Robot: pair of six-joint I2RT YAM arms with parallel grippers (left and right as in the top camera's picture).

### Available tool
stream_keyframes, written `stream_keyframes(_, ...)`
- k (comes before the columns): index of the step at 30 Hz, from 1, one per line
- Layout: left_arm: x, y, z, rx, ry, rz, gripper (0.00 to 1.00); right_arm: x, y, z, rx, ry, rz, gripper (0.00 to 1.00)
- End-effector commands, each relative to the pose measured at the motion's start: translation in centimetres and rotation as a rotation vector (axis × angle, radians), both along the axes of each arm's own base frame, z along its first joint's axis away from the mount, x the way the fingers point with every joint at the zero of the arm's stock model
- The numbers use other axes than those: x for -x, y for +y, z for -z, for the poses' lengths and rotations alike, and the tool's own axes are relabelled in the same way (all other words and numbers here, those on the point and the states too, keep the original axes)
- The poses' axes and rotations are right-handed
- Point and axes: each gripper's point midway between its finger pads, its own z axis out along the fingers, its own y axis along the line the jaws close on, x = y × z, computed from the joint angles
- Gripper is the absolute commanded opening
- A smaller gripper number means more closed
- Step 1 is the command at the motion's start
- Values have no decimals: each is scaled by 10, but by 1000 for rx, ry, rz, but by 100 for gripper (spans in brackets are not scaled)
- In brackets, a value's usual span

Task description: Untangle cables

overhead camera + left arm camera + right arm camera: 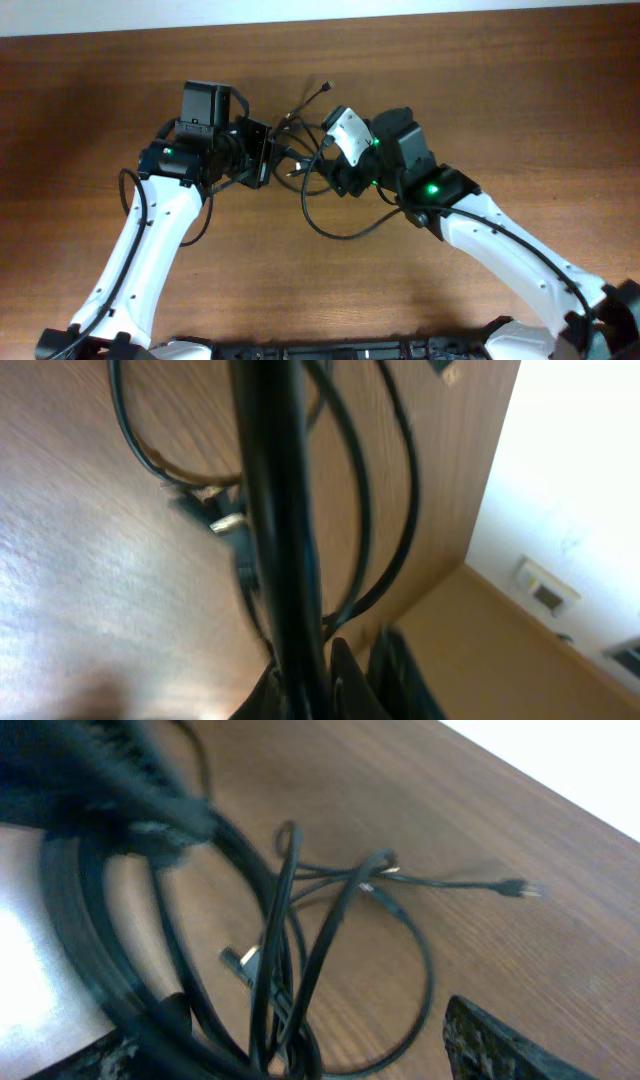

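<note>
Though loosely looped, black tangled cables [275,510].

Can't read any text here, tbh. The cables [275,510] and the wooden table [500,80] show no legible lettering, and both wrist views are too blurry anyway.

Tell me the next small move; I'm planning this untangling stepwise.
Probably close the right gripper on the cables: its fingers stand apart with strands running between them, and they lie tangled between it and the left gripper, so grip before pulling.
</note>
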Motion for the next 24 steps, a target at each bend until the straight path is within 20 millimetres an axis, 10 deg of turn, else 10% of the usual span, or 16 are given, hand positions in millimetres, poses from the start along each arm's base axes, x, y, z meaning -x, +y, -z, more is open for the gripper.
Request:
stream_keyframes(1,16,-25,-16,127,19,108,0,-52,-54,11,18,-15,459,78)
stream_keyframes(5,32,-21,-5,45,-12,239,0,-81,-149,14,-109,46,898,88)
stream_keyframes(10,16,18,18,-258,-104,236,0,-49,-129,51,-148,349,706,96)
stream_keyframes(13,-7,-18,-21,-326,-673,731,0,-31,-101,53,-155,417,499,98)
stream_keyframes(17,-32,-46,-43,-185,-846,735,4,-30,-100,53,-157,422,494,99)
stream_keyframes(20,-5,32,80,-523,-265,717,3,-24,-102,59,-139,453,500,98)
stream_keyframes(21,6,54,95,-556,-150,702,12,-24,-102,59,-140,451,499,98)
stream_keyframes(24,8,98,106,-635,-38,630,97,-23,-102,60,-137,457,500,98)
